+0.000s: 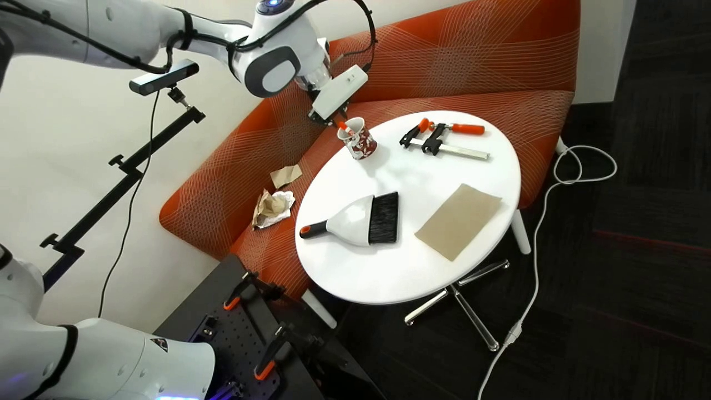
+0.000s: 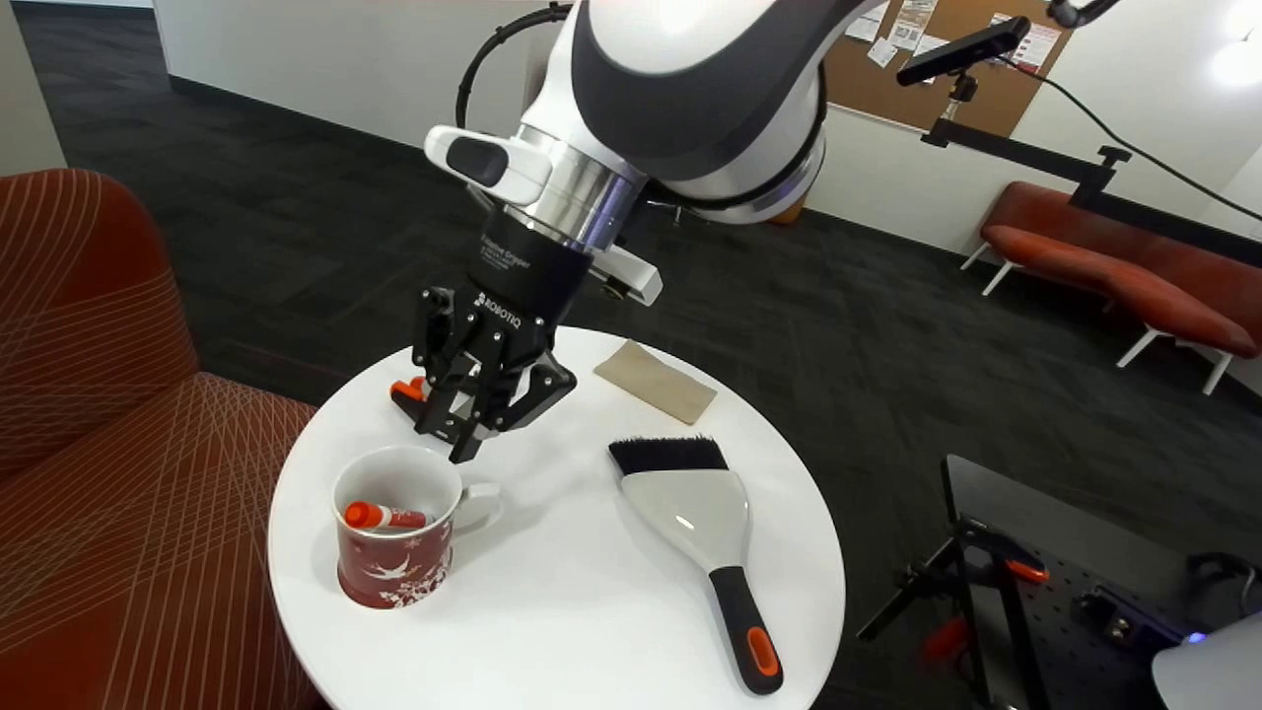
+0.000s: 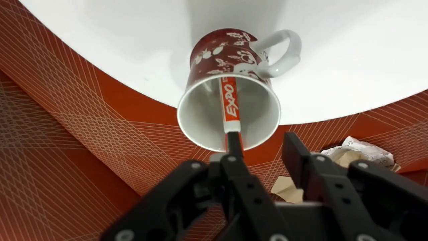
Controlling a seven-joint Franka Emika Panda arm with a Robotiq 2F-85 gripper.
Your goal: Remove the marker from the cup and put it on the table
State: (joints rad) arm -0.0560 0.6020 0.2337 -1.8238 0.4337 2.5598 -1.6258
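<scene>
Slim red-and-white plastic marker [image 3: 230, 103] leaning inside the dark-red, white-patterned ceramic cup [image 2: 394, 567]
Black two-fingered gripper [image 3: 262, 140] parted wider than the marker, holding nothing, near the cup's mouth; marker likely light, stiff, slightly slick, best pinched at its upper end.

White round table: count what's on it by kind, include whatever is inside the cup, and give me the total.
Cup: 1
Marker: 1
Bar clamp: 1
Brush with black bristles: 1
Flat brown sheet: 1
Total: 5
</scene>
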